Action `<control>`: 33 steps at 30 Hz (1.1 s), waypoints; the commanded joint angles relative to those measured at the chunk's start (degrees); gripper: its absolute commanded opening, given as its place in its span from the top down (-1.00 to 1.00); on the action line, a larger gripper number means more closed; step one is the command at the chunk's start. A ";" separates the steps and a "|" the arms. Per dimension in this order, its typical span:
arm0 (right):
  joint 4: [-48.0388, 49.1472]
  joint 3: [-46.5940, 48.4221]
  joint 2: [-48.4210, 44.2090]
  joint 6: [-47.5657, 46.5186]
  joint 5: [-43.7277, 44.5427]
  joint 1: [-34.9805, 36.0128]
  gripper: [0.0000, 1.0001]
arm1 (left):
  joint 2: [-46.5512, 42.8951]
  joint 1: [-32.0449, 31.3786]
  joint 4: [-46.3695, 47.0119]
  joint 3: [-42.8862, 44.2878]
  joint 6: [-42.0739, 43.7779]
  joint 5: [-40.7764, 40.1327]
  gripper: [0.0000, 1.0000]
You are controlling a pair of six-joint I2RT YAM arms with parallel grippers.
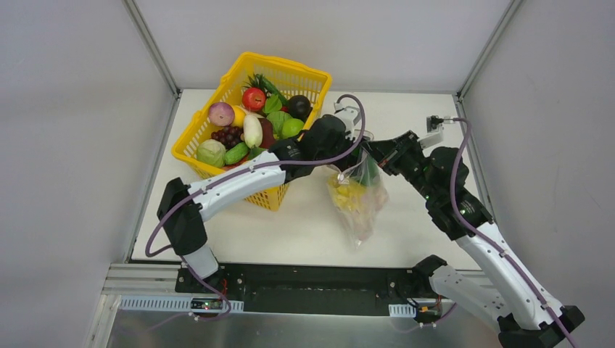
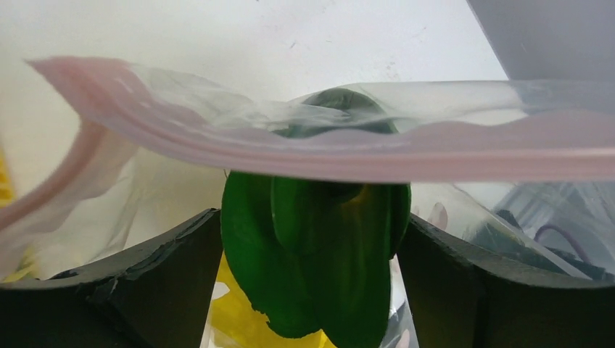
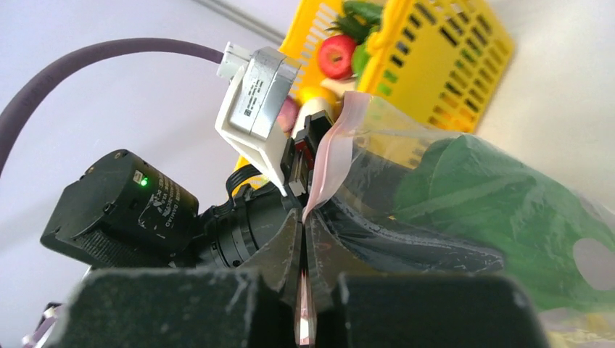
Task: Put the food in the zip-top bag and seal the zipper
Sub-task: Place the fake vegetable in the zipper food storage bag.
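Beside the basket (image 1: pixel 290 64), the zip-top bag (image 1: pixel 357 199) hangs mouth-up. Right gripper (image 3: pixel 303 225) is clamped on the zipper (image 3: pixel 330 156). Left gripper (image 2: pixel 308 217), closed around the leafy green (image 2: pixel 319 275), points down into the mouth; release is likely next.

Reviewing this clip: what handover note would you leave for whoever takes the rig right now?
Left tool: shut on a leafy green, which is partly inside the zip-top bag.
Right tool: shut on the zipper strip, holding the bag's mouth up and open.
Done: one yellow food is in the bag.
Left: release the green inside, move the remaining food over from the basket, then seal the zipper.
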 commanded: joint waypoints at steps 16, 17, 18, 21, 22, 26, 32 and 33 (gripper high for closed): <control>0.19 -6.54 -0.12 -0.70 -1.18 -4.02 1.00 | -16.00 2.33 -14.25 5.44 7.56 8.22 -0.92; 0.67 -7.17 -0.51 -0.55 -1.22 -4.06 1.00 | -16.54 2.43 -14.49 4.76 7.87 6.66 -0.92; 0.85 -7.62 -0.70 -0.62 -1.24 -4.22 1.00 | -17.47 2.43 -13.85 3.64 8.27 5.50 -0.95; 0.96 -7.91 -1.01 -1.53 -1.24 -4.61 1.00 | -18.63 3.12 -11.38 1.62 8.60 6.48 -0.95; 2.45 -8.10 -1.45 -2.41 -3.17 -4.73 1.00 | -17.90 3.40 -12.08 2.65 8.72 7.51 -0.92; 8.10 -8.15 -3.82 -4.28 -7.50 -4.80 1.00 | -12.12 3.43 -19.98 10.20 9.59 3.20 -0.55; 3.13 -1.96 -2.24 -7.27 -10.82 -4.73 1.00 | -8.33 3.26 -20.79 14.30 9.32 0.69 -0.66; 0.96 -0.92 -1.68 -7.69 -10.32 -4.74 1.00 | -8.53 3.27 -20.31 14.45 9.31 0.79 -0.72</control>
